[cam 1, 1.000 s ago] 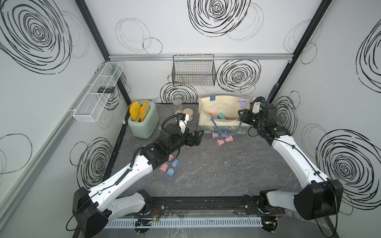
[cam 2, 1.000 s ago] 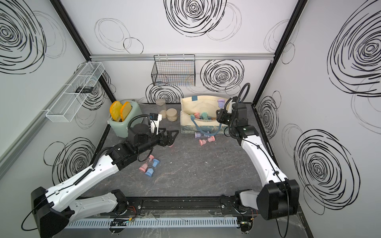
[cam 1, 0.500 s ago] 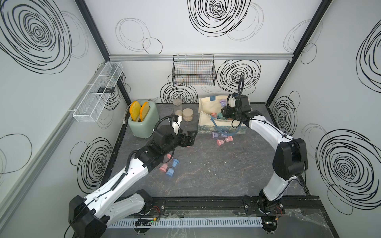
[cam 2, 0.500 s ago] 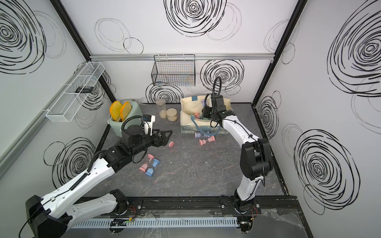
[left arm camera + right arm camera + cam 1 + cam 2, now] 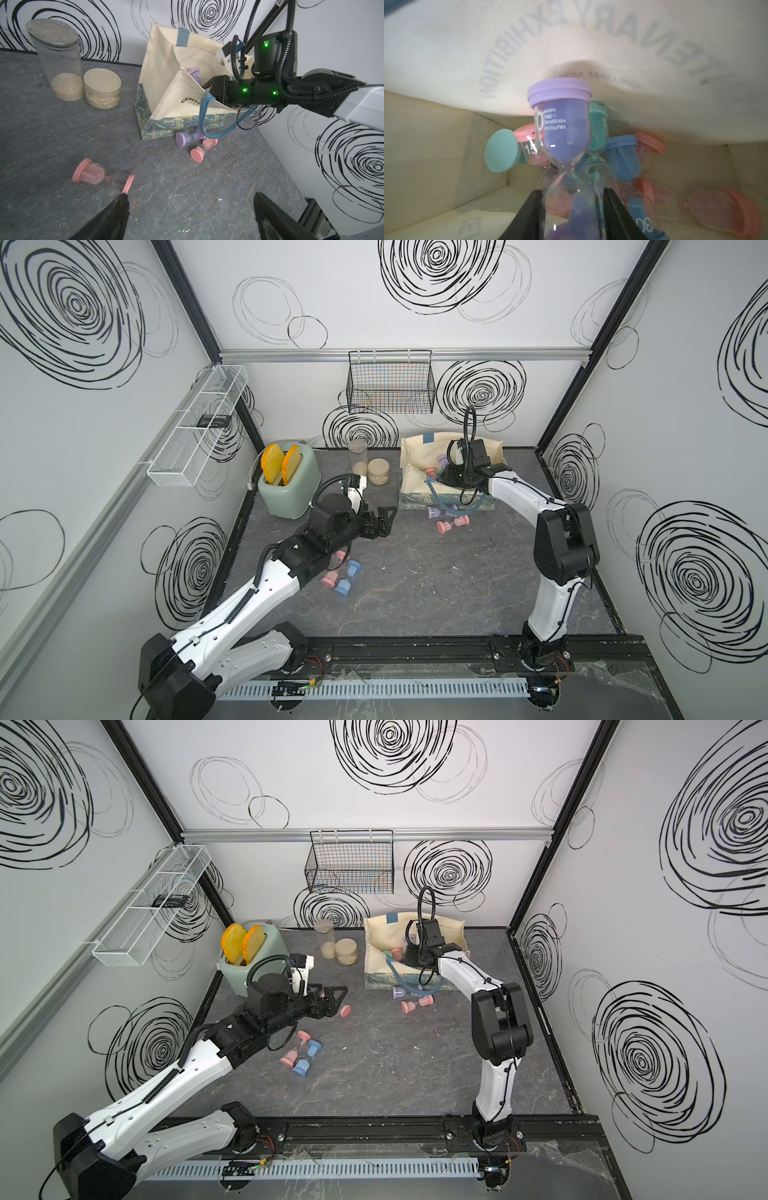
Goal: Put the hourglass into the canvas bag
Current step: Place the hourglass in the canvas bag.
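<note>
Hourglasses [image 5: 415, 1003] on table: five. Jars [image 5: 346, 951]: two. Canvas bag [image 5: 376, 965]: one.

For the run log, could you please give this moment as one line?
right gripper: shut on purple hourglass, inside canvas bag, not yet released | left gripper: open, empty, near pink hourglass

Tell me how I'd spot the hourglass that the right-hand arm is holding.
At the back stands the cream canvas bag with a blue floral band. The right gripper reaches inside it, shut on the glass of an hourglass. It alone there has purple caps and sand and a printed 10; its neighbours are a teal one, a blue one and pink ones.
</note>
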`<state>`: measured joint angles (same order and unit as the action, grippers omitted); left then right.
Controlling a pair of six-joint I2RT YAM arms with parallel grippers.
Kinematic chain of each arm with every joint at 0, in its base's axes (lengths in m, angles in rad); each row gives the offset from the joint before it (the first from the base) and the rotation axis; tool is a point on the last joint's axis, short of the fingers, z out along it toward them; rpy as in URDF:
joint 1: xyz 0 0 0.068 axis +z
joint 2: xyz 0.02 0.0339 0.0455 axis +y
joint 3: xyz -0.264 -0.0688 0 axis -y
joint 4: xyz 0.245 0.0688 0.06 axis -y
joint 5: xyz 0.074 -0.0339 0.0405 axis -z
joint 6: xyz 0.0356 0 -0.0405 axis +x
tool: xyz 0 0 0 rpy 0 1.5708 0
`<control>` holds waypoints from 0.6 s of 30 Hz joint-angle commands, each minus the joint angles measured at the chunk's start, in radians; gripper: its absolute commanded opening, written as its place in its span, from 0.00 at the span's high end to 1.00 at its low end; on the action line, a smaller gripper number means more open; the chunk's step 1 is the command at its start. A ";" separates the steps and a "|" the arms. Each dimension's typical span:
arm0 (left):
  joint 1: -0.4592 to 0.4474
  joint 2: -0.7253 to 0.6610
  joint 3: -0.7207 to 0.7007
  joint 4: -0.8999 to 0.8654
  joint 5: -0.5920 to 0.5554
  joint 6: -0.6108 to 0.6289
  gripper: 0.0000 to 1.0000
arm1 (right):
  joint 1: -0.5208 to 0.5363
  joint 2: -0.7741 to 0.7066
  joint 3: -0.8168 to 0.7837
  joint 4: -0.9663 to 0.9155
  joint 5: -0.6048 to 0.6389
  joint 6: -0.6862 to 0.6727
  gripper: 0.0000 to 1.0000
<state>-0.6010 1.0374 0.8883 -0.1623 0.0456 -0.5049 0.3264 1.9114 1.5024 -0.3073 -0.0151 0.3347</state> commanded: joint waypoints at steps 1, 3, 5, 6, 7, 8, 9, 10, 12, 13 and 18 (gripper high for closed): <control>0.007 -0.005 -0.001 0.031 0.007 -0.010 0.04 | 0.002 0.003 0.026 -0.045 0.041 -0.008 0.49; 0.007 -0.010 0.000 0.033 0.003 -0.015 0.04 | 0.002 -0.011 0.022 -0.041 0.040 -0.009 0.45; 0.007 -0.014 -0.003 0.038 0.001 -0.015 0.04 | 0.002 -0.026 0.018 -0.035 0.039 -0.010 0.41; 0.007 -0.014 -0.003 0.038 -0.001 -0.017 0.04 | 0.003 -0.034 0.018 -0.035 0.036 -0.009 0.40; 0.007 -0.015 -0.002 0.034 -0.003 -0.017 0.04 | 0.003 -0.040 0.019 -0.034 0.032 -0.009 0.39; 0.007 -0.017 0.001 0.031 -0.005 -0.018 0.04 | 0.003 -0.047 0.022 -0.036 0.026 -0.009 0.38; 0.007 -0.017 0.001 0.031 -0.005 -0.020 0.04 | 0.003 -0.055 0.026 -0.041 0.021 -0.009 0.36; 0.007 -0.018 0.002 0.032 -0.004 -0.020 0.04 | 0.003 -0.066 0.030 -0.046 0.018 -0.009 0.35; 0.007 -0.019 0.003 0.032 -0.003 -0.017 0.04 | 0.005 -0.097 0.032 -0.046 0.008 -0.007 0.32; 0.007 -0.019 0.004 0.029 -0.003 -0.017 0.04 | 0.004 -0.114 0.029 -0.044 -0.002 -0.008 0.31; 0.006 -0.028 0.008 0.025 0.000 -0.015 0.04 | 0.009 -0.222 -0.012 -0.002 -0.037 -0.012 0.25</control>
<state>-0.6010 1.0355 0.8883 -0.1631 0.0444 -0.5095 0.3283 1.7782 1.5036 -0.3271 -0.0254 0.3302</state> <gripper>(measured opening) 0.959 0.744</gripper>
